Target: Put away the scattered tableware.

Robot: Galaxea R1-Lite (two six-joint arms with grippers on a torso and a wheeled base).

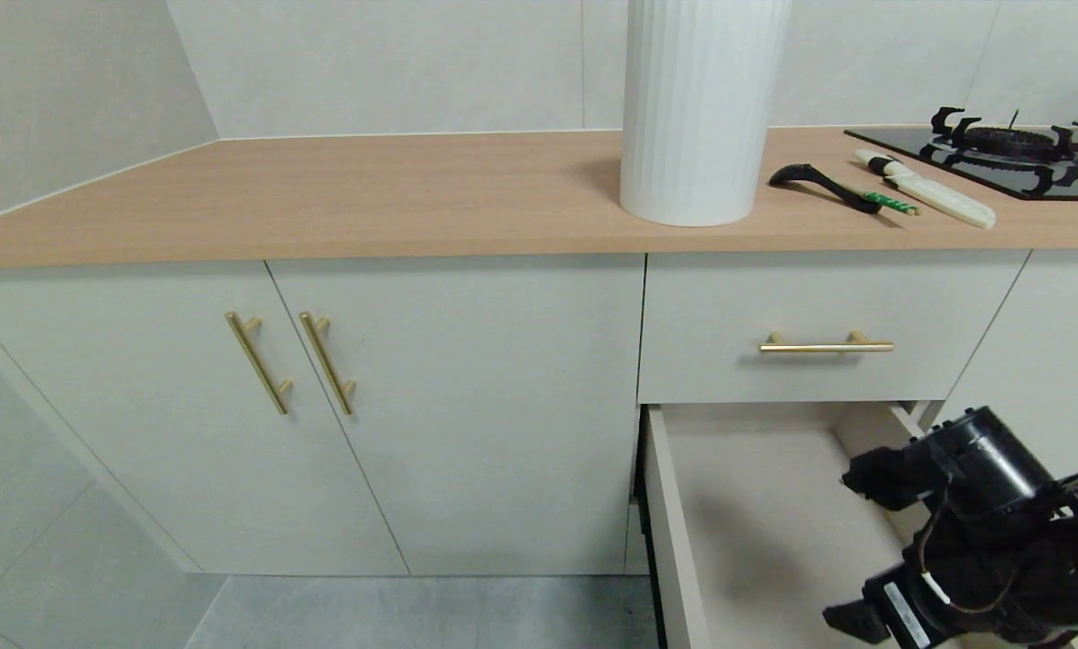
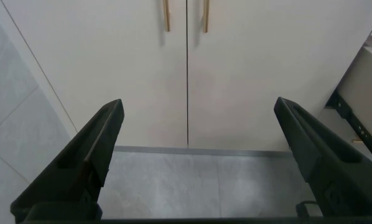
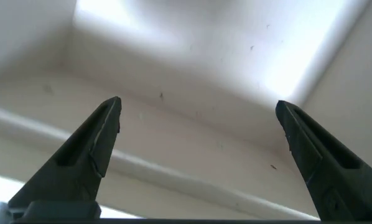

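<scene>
Currently, the black utensil (image 1: pixel 823 183) and white knife (image 1: pixel 931 191) lie on the counter (image 1: pixel 368 194), likely light, rigid and slick; grasp each mid-handle. Left gripper (image 2: pixel 198 102) and right gripper (image 3: pixel 197 104) are spread, empty, the right above the open drawer (image 1: pixel 773 505).

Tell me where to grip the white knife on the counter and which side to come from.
Grip the white knife at mid-length, across its narrow width, coming straight down from above. It lies flat and slanted on the countertop, so only its long edges offer opposing faces. Turn the right tool to match that slant; the black utensil lies close beside it.
</scene>
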